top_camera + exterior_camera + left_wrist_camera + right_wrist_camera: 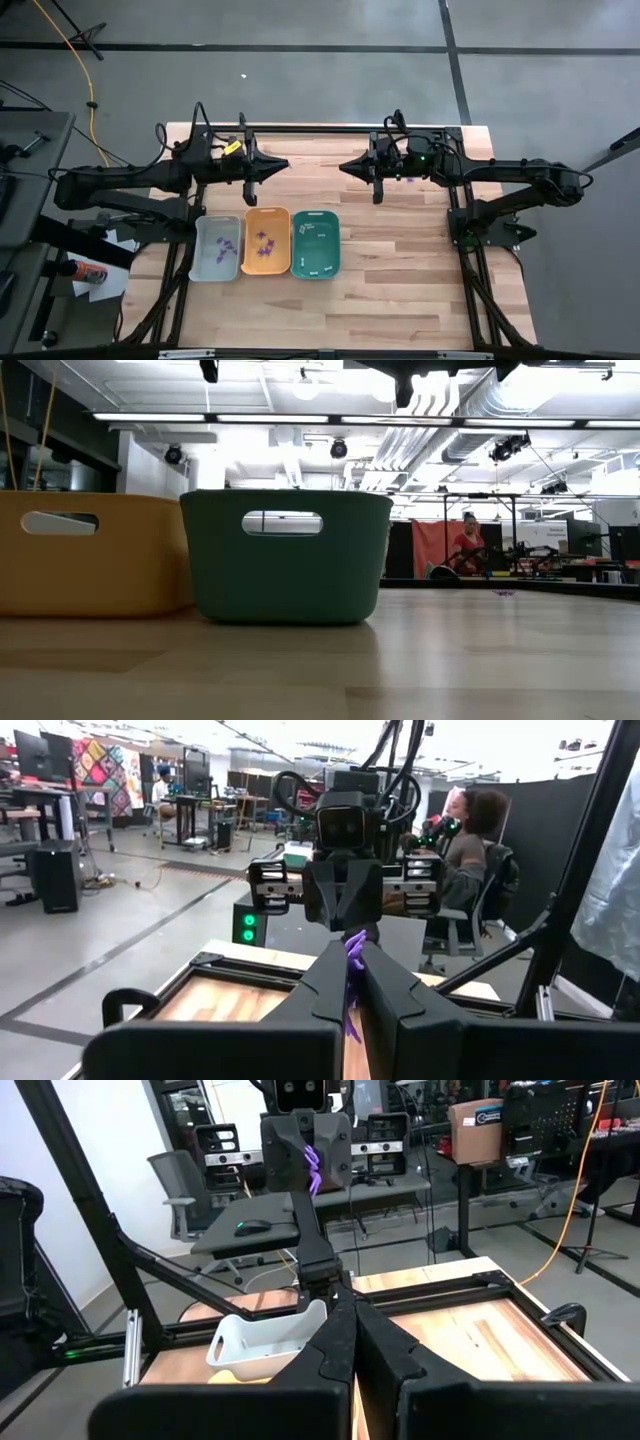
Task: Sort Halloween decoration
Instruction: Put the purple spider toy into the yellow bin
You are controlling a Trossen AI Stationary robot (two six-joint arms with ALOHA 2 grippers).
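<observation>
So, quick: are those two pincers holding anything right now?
Left pincer: closed, holding a purple piece.
Right pincer: closed, nothing seen in it.

pale matt wood table [400, 270]; smooth plastic grey tray [203, 262], orange tray [266, 218], teal tray [316, 240]

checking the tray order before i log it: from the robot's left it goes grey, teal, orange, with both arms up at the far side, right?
Not quite. The high view shows the orange tray in the middle and the teal tray last, beside it; the grey tray does come first. Both arms are indeed at the table's far side.
</observation>
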